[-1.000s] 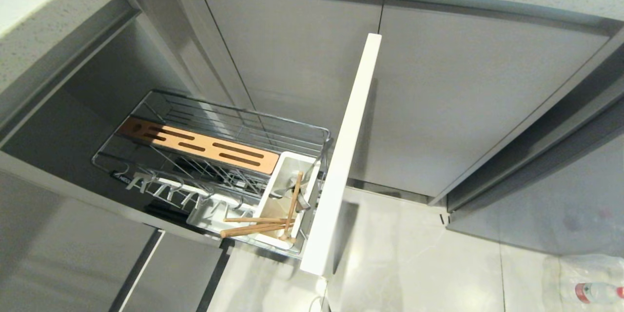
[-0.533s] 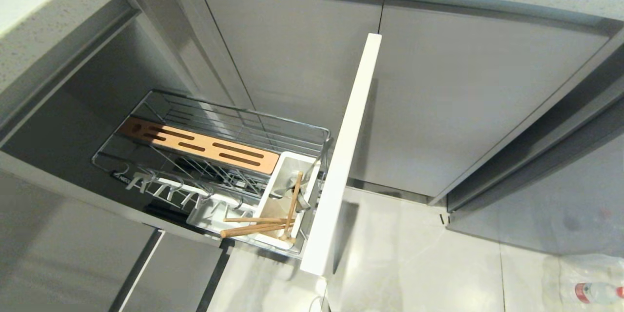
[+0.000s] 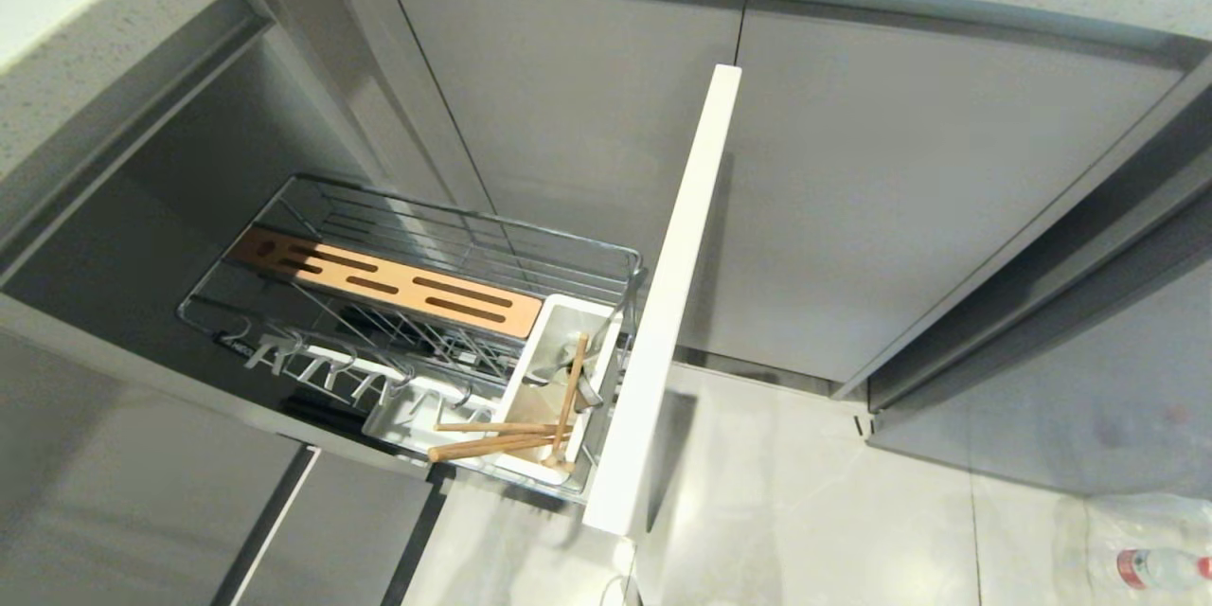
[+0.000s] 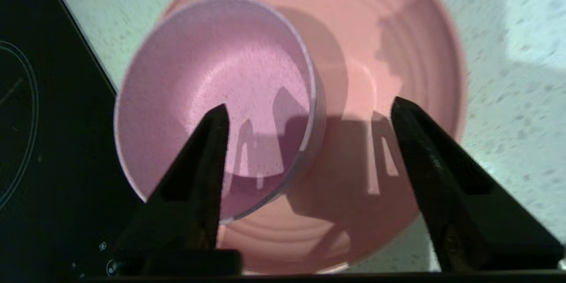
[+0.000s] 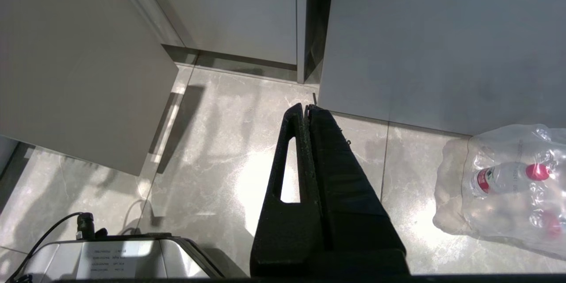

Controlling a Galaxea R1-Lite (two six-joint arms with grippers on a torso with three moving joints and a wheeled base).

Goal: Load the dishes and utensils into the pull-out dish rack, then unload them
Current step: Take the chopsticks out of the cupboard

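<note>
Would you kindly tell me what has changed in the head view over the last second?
Nothing visibly changed: the pull-out dish rack stays extended, with the chopsticks lying at the white utensil caddy exactly as before, and neither arm has come into that view.

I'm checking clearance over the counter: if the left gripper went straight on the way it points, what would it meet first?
Probably the pink bowl's rim, sitting on the pink plate; the open left gripper straddles that rim, though depth is unclear.
</note>
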